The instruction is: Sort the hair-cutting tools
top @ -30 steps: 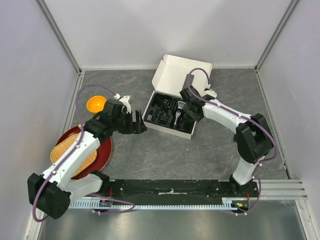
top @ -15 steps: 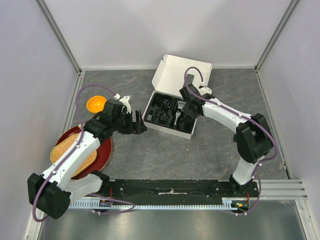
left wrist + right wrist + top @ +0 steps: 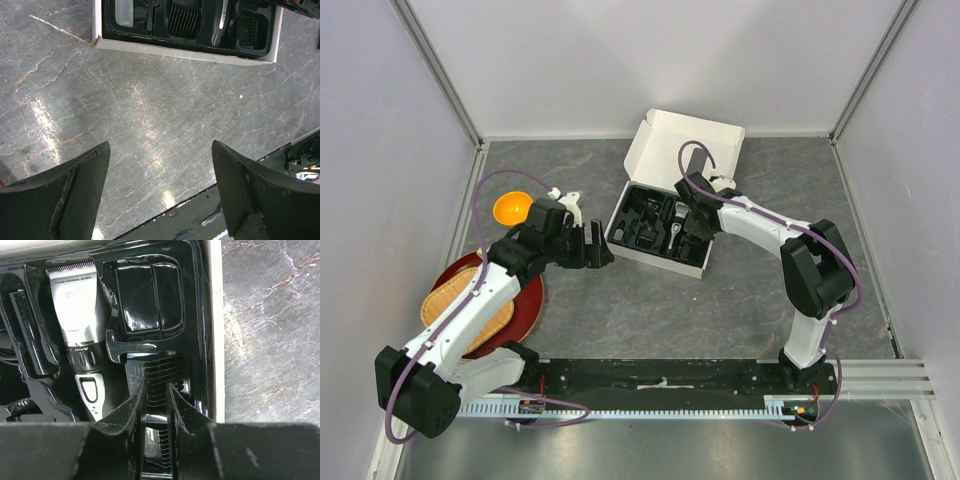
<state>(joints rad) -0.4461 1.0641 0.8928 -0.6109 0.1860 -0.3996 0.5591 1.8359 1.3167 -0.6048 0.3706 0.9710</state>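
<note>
The white box (image 3: 665, 150) lies open with its black tray (image 3: 630, 225) holding the tools. In the right wrist view the black-and-silver hair clipper (image 3: 77, 305) lies in its slot, beside a glossy black block (image 3: 149, 297). My right gripper (image 3: 156, 387) is down in the tray's right slot, its fingers narrowly open just above a ribbed black guard comb (image 3: 160, 372). From above it sits over the tray's right side (image 3: 692, 215). My left gripper (image 3: 159, 150) is wide open and empty over bare table, left of the box (image 3: 600, 245). Another guard comb (image 3: 182, 17) shows in the tray.
An orange bowl (image 3: 512, 208) stands at the left. A red plate (image 3: 528, 312) with a wicker tray (image 3: 470, 310) on it lies under my left arm. The box's near wall (image 3: 185, 52) faces my left gripper. Grey walls enclose the table.
My right wrist has dropped a little and turned over the tray, and its cable loop has swung. My left arm has not moved.
</note>
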